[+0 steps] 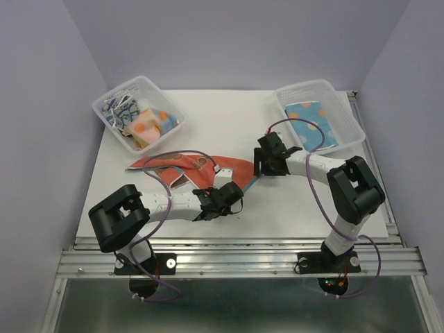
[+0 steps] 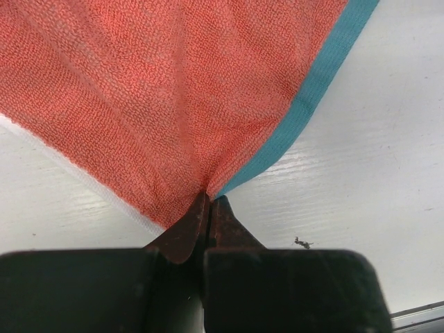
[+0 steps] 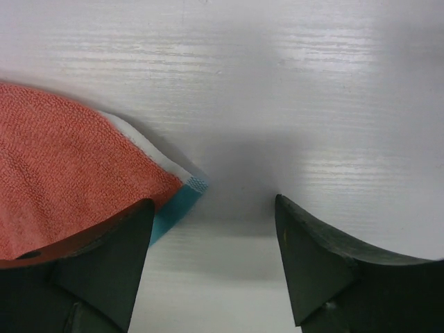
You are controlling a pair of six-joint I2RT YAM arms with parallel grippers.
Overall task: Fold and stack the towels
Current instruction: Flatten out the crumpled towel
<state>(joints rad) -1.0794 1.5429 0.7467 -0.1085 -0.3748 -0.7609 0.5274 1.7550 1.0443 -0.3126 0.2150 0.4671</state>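
**Bimanual towel handling, one instant.** A red-orange towel with a teal border lies partly spread at the centre of the white table. The left gripper has its jaws pressed together on a bunched edge of this towel. The right gripper hovers over the towel's opposite corner with its jaws wide apart and nothing held; the corner lies beside one finger. Crumpled towels fill the left clear basket. A folded blue dotted towel lies in the right clear basket.
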